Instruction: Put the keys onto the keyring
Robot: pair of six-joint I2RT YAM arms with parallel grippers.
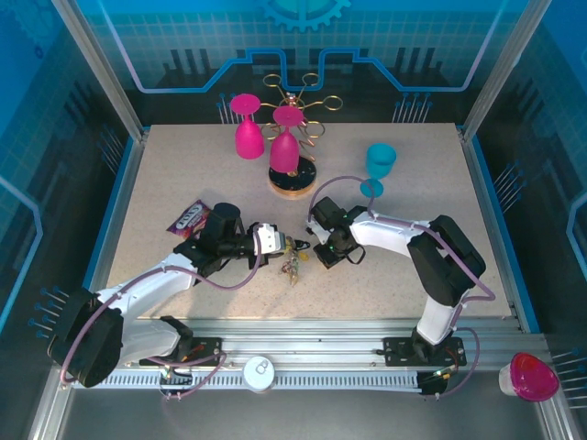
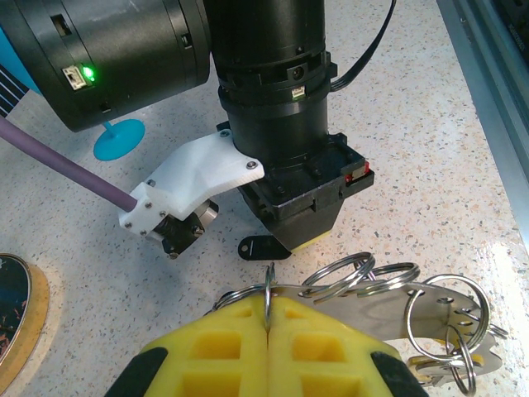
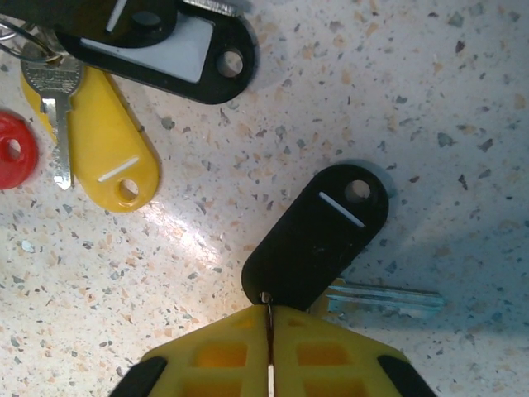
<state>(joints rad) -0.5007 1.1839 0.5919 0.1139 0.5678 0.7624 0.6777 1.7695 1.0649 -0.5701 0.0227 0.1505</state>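
**Where the Two Hands Meet, the Keys Lie on the Desk**

Where the two arms meet near the middle of the desk, the bunch of keys lies between the left hand and the right hand. In the left wrist view the yellow fingers of the left hand are pressed together. A thin grey loop of the keyring stands pinched in the seam between them, and more rings and a flat metal piece lie just to its right.

The right hand is closed too. In its own wrist view it pinches the small ring of the black-tagged key, whose silver blade lies flat on the desk beside the fingers. A yellow tag with a key on it, a red tag and a second black tag lie at the upper left, apart from this key.

Behind the hands stands the wooden rack base, with a pink glass just to its left and a teal glass to its right.
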